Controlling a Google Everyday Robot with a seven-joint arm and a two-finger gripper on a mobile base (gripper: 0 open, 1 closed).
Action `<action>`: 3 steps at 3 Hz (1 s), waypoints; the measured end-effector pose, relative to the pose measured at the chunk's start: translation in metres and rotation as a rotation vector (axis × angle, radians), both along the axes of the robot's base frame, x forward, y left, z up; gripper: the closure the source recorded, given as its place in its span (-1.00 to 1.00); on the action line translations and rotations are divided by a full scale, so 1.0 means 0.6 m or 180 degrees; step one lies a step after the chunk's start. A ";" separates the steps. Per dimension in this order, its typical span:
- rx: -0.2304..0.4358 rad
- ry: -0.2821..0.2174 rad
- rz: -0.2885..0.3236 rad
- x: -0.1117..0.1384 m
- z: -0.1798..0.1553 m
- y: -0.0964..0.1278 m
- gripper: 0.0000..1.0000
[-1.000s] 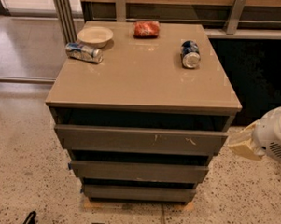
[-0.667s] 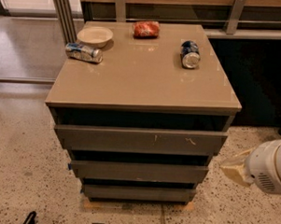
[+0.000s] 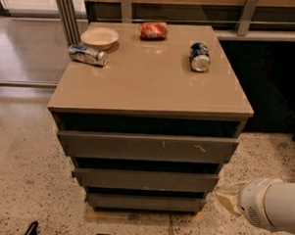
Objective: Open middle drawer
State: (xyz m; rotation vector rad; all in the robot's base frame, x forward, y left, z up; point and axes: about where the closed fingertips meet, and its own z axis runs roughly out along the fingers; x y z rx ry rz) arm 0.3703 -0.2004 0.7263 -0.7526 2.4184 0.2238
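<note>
The middle drawer [image 3: 145, 179] is the second of three grey-brown fronts on a low cabinet; its front is plain and has no handle. Above it is the taller top front [image 3: 146, 147] with pale scratch marks. Below it is the narrow lowest front [image 3: 146, 202]. All three fronts step outward slightly, with dark gaps between them. My gripper [image 3: 228, 195] is at the lower right on a white arm. It hangs just right of the cabinet's lower right corner, level with the middle and lowest fronts, and touches neither.
On the cabinet top [image 3: 149, 85] are a white bowl [image 3: 99, 37], a lying can [image 3: 88, 54], a red can [image 3: 153, 30] and a blue can [image 3: 199, 56]. A railing stands behind. The floor [image 3: 22, 173] is speckled stone. A small dark object [image 3: 31, 229] lies at the bottom left.
My gripper has moved down along the cabinet's right side, from level with the top front to level with the middle and lowest fronts. The drawers have not moved.
</note>
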 end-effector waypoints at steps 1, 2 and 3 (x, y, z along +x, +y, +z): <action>-0.0023 0.0027 -0.0073 -0.002 -0.009 0.002 1.00; 0.0046 0.0204 -0.0311 -0.025 -0.092 0.010 1.00; 0.0111 0.0269 -0.0585 -0.038 -0.183 0.005 1.00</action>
